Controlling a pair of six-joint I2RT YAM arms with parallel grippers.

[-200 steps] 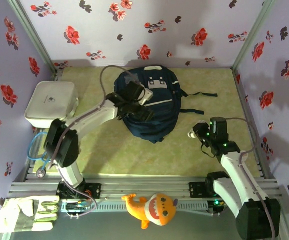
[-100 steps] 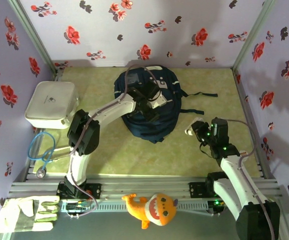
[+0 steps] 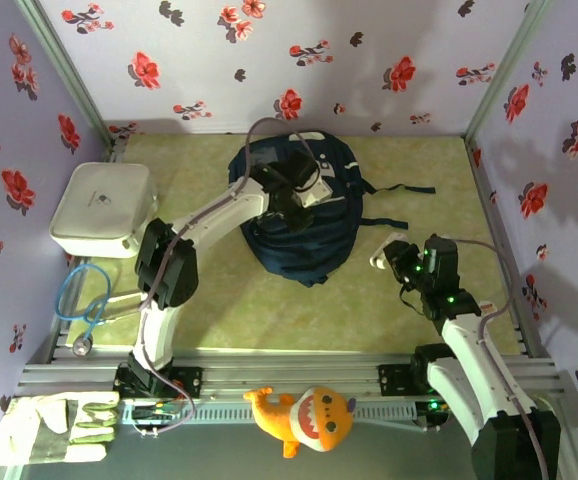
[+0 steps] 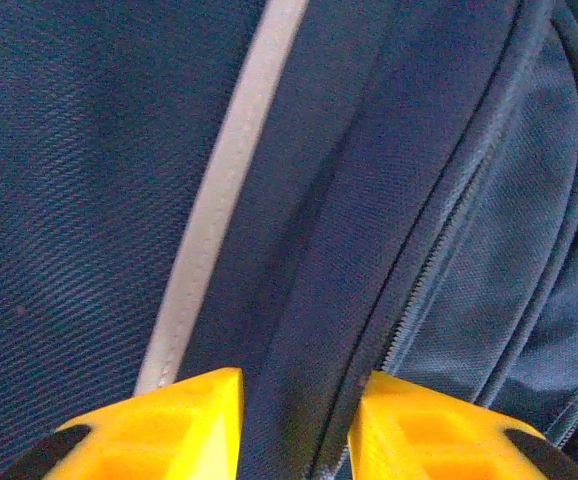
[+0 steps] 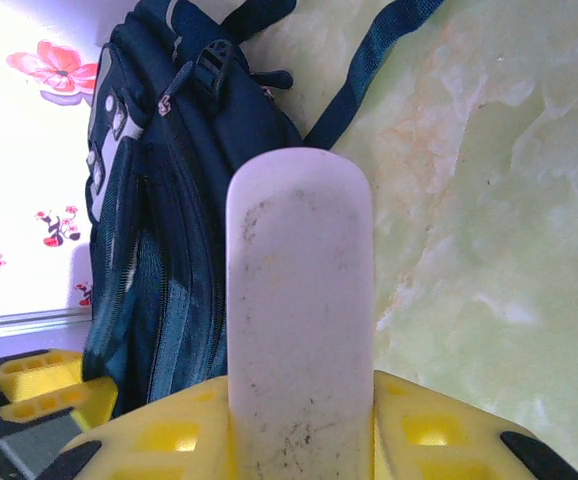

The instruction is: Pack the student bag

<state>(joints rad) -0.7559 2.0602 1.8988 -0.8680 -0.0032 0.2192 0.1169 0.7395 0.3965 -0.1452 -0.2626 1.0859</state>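
**On the bag (image 3: pixel 309 250), right by the zipper (image 4: pixel 439 270): pinching or just straddling?**

At the back-middle of the table (image 3: pixel 419 330), looking at the bag lying front-up, with its long axis running from the back wall (image 3: pixel 269 60) toward the near edge. Sitting the left gripper (image 3: pixel 289 205) right on top of it, straddling a fold (image 4: pixel 309 300) of navy fabric beside the zipper line, with jaws a narrow gap apart. Can't tell whether it's actually pinching that fold or just resting around it.

Over on the right side, clamping a white bar (image 5: pixel 299 260) in the right gripper (image 3: pixel 394 260), well apart from the bag, which is off to its left and a bit farther back.

Guessing at the next bit: probably needing the zipper run open along that long axis before feeding the bar in from the right. Betting on the left for the pull, since it's sitting right on top.
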